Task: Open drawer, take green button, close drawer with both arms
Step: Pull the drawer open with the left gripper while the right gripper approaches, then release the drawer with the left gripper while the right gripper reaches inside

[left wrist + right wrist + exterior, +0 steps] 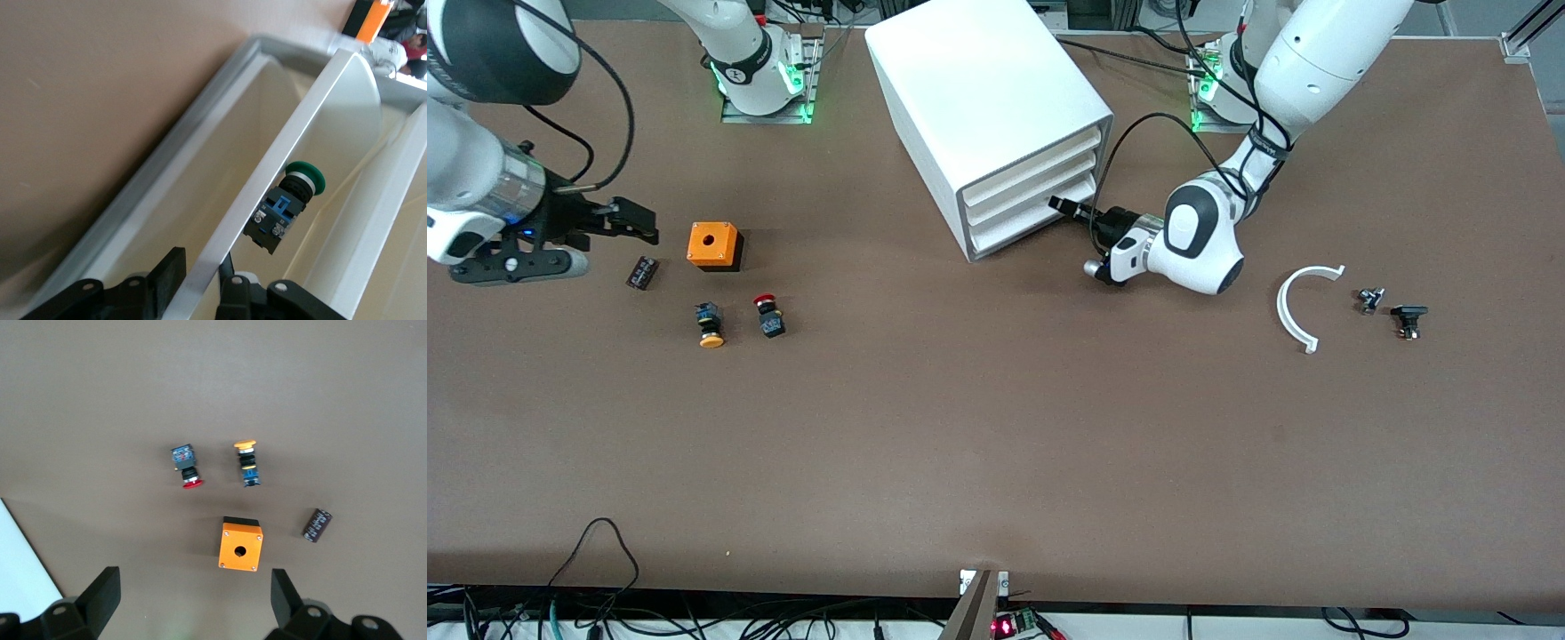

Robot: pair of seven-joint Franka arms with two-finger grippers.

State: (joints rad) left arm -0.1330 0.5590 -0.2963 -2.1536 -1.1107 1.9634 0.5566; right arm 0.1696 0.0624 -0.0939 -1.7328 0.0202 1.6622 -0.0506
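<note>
The white cabinet (978,98) stands at the back middle of the table. My left gripper (1062,205) is at the front of its lowest drawer (1032,227). In the left wrist view my left gripper (200,267) is shut on the drawer's white front wall (280,153), with one finger (167,277) outside and the other inside. The green-capped button (293,200) lies on its side inside the drawer, just past the wall. It is hidden in the front view. My right gripper (636,222) is open and empty above the table at the right arm's end, and it also shows in its own wrist view (193,600).
An orange box (714,245), a red-capped button (768,316), a yellow-orange-capped button (710,324) and a dark cylinder (642,271) lie near my right gripper. A white curved piece (1294,307) and two small dark parts (1408,318) lie toward the left arm's end.
</note>
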